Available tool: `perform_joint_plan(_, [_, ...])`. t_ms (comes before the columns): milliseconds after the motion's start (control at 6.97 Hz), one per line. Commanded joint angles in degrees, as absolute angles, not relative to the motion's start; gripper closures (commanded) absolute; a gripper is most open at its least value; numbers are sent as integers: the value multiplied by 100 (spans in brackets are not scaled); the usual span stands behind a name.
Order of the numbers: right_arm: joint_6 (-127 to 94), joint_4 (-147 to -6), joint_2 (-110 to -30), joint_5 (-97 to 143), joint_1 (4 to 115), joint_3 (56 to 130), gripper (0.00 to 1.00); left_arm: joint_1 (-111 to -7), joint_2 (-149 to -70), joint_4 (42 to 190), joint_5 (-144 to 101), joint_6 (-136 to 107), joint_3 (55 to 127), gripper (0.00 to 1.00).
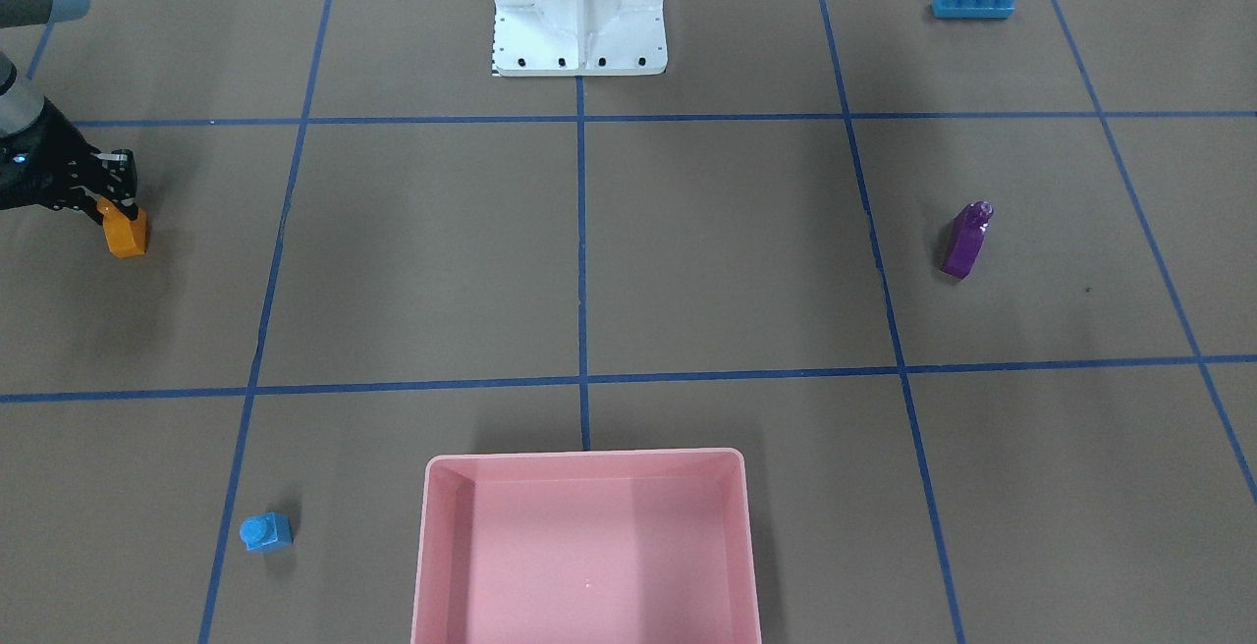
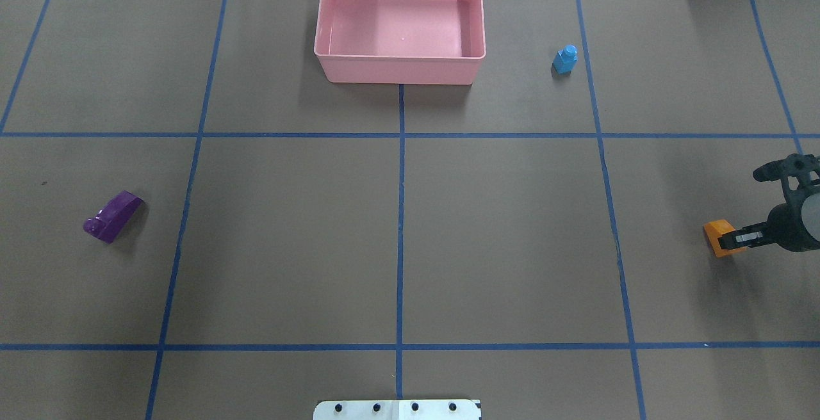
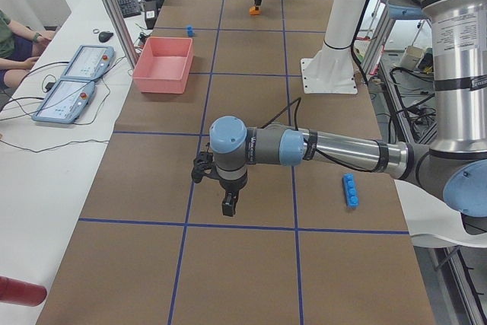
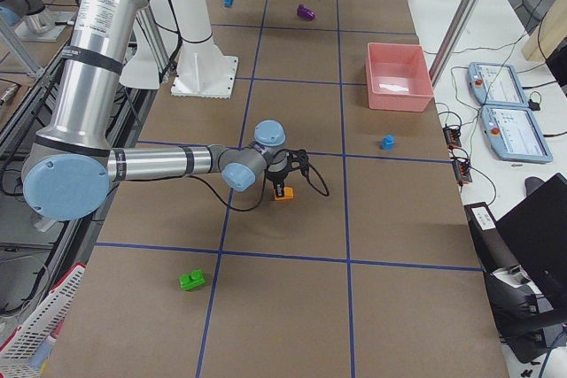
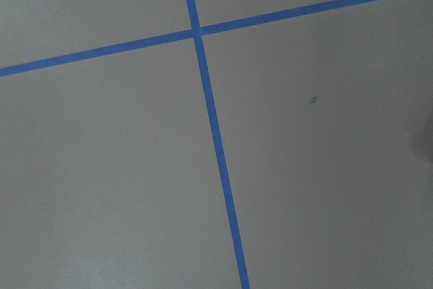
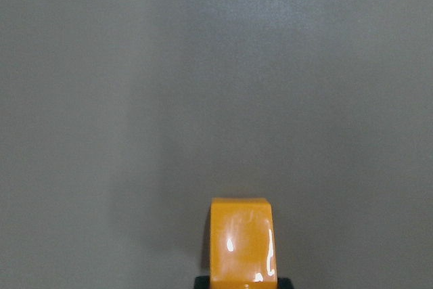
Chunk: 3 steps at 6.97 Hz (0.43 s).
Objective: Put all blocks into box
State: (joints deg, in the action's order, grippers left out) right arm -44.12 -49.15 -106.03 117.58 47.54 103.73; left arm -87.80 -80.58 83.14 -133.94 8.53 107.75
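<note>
The right gripper (image 2: 727,241) is clamped on the orange block (image 2: 712,233) at the table's right edge, and the block seems to hang just above the surface. The left gripper (image 3: 228,205) hovers over bare table, and I cannot tell whether its fingers are together or apart.

This looks like the first carry, since the box (image 2: 397,74) holds no blocks. The next move calls for a long swing forward and inward, with the block released inside the rim.

Nearest the robot are the green block (image 4: 191,281) on its right and the long blue block (image 1: 972,3) on its left. The purple block (image 2: 112,216) lies tipped further out on the left. The small blue block (image 2: 564,60) stands near the box, at the far edge.

The table (image 2: 512,215) is brown and matte, gridded with blue tape (image 2: 400,215). Beyond it is a white desk (image 3: 91,135) with two control tablets (image 3: 76,78) and loose cables.
</note>
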Motion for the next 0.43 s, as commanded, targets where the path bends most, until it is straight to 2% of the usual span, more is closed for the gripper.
perform_joint_plan(0, [-4412, -4948, -10573, 11804, 4851, 10712, 100, -8780, -8060, 8314, -13395, 853, 10784, 0])
perform_joint_plan(287, [-4412, -5175, -10050, 11917, 5140, 10846, 100, -8780, -8060, 8314, -13395, 844, 10802, 0])
